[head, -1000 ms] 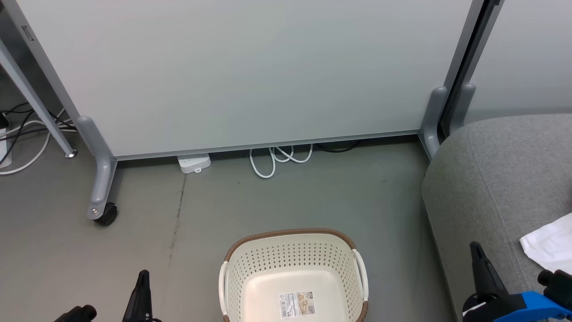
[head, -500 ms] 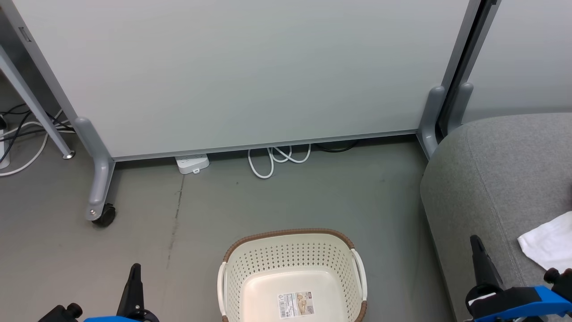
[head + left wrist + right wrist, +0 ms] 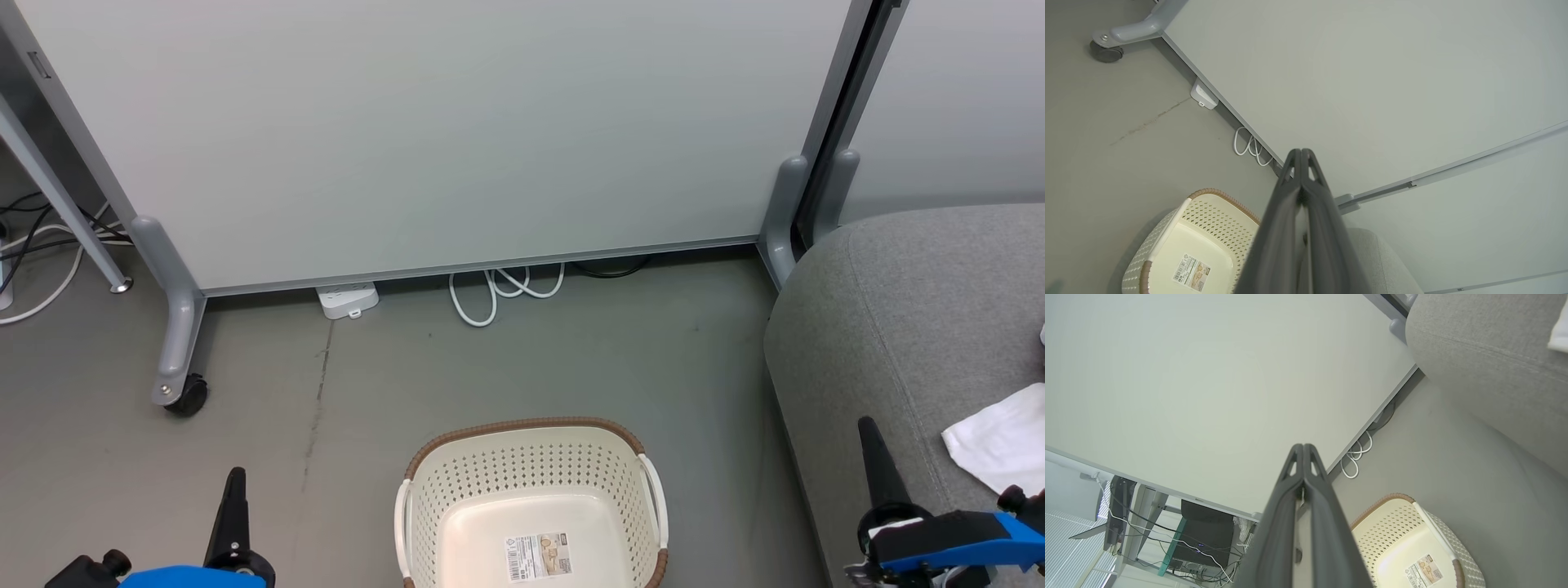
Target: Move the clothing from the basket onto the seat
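Quick rundown from my end: I've got two tools, and both are closed. My left tool (image 3: 1301, 153) has its two dark fingers pressed flat against each other right up to the tips, gripping nothing, and my right tool (image 3: 1303, 448) looks exactly the same in its own wrist view. In the head view the left one sits low on the left over the bare grey floor (image 3: 571, 367), off to the side of the basket (image 3: 526, 425) and not touching it. The right one sits low on the right, over the front edge of the seat (image 3: 914, 327). There's one basket, standing upright on the floor between the two tools. I can see its two white handles, one per side, and its bare cream bottom carries one label sticker (image 3: 537, 557). There's one seat, big and grey, just to the right of the basket with a strip of floor between them. As for the clothing, I can count one piece: a white cloth (image 3: 1000, 437) lying crumpled on the seat cushion near my right tool. A tiny white sliver sits at the far right edge further up the seat, but I can't tell what it is. Behind all that are two pale partition panels, the left one with one castor wheel (image 3: 186, 398), one white power strip (image 3: 349, 299) and one coil of white cable (image 3: 502, 290) along its bottom edge.
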Tool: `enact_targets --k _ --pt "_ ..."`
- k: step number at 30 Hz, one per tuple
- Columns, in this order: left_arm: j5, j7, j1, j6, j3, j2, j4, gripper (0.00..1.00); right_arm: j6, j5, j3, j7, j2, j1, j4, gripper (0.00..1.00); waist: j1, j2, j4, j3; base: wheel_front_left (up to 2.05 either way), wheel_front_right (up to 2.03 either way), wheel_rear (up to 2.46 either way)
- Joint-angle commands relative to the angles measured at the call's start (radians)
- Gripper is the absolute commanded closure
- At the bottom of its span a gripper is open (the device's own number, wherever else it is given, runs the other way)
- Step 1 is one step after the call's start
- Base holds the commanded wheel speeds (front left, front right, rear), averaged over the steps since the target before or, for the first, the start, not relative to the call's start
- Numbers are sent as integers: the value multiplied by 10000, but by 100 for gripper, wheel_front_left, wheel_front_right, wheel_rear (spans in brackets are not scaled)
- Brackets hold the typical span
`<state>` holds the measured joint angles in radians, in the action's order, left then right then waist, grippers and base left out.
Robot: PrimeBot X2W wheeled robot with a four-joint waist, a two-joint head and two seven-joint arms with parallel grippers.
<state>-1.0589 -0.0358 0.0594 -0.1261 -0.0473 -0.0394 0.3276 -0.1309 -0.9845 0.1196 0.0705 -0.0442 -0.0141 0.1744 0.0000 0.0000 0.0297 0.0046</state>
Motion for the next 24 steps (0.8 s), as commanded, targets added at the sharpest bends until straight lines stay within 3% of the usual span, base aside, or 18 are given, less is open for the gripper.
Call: enact_targets --k 1,24 --pt "-239 58 246 -37 -70 -86 -144 100 0 -313 -21 35 -50 -216 -46 100 0 0 -5 0 0 0 0" --pt "-2393 651 385 -53 -332 -105 -435 100 1 -2750 -38 200 -65 -558 259 100 0 0 -104 -5 0 0 0"
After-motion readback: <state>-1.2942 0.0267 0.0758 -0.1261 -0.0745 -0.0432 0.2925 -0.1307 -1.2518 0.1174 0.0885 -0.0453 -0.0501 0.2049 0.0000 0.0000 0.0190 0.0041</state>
